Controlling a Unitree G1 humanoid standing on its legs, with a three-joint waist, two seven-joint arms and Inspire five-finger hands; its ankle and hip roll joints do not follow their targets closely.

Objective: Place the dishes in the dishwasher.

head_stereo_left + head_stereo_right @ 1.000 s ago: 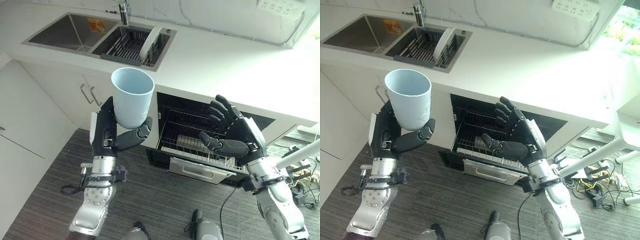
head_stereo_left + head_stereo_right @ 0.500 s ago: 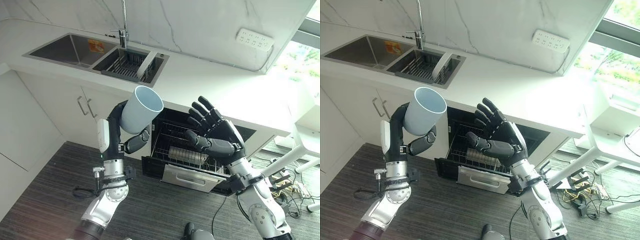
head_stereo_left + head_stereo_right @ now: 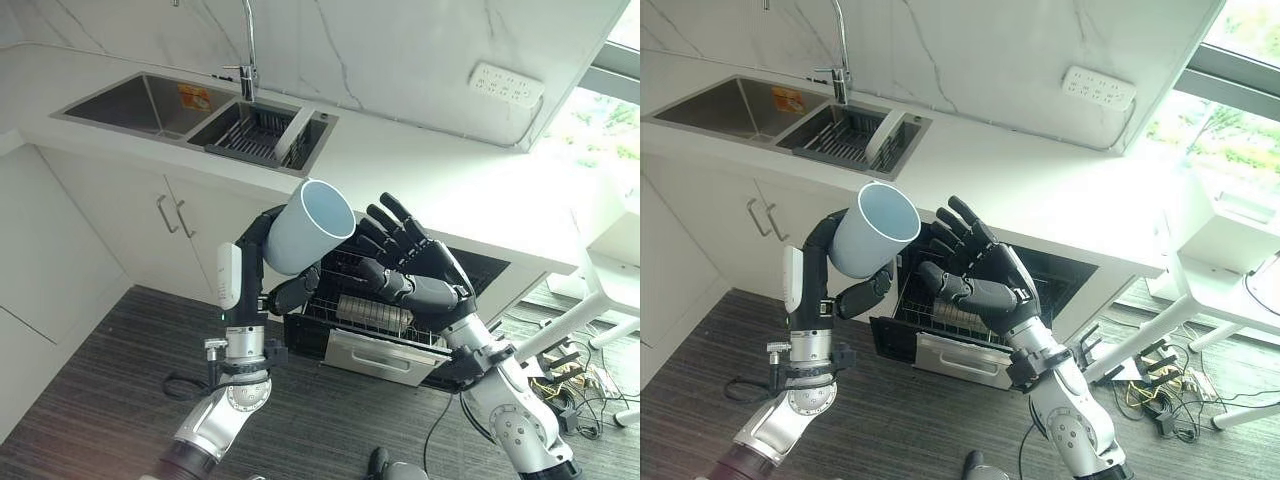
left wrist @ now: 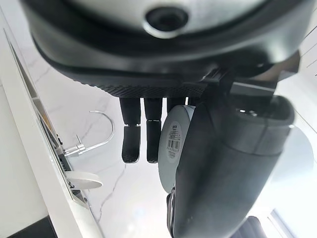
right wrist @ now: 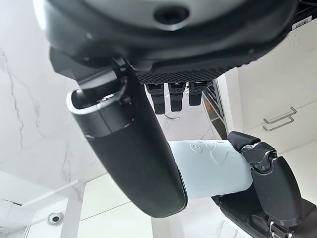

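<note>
A pale blue cup (image 3: 307,225) is held up in front of the counter, tilted with its mouth toward the right. My left hand (image 3: 268,262) is shut on it, thumb (image 3: 295,291) under its base; the cup's base (image 4: 174,144) sits against the palm in the left wrist view. Close to the cup's right, my right hand (image 3: 415,270) is open with fingers spread, apart from the cup; the cup (image 5: 210,166) also appears past its thumb in the right wrist view. Below both hands the dishwasher (image 3: 470,270) stands open, its wire rack (image 3: 375,325) pulled out with no plates in it.
A double sink (image 3: 150,100) with a dark drain basket (image 3: 255,130) and a white plate (image 3: 292,132) lies at the counter's left, under a tap (image 3: 247,45). White cabinet doors (image 3: 150,230) stand left of the dishwasher. White furniture legs (image 3: 580,325) are at the right.
My left hand has carried the cup right and tipped it further toward the right hand. The right hand has drawn closer to the cup. The camera has also shifted.
</note>
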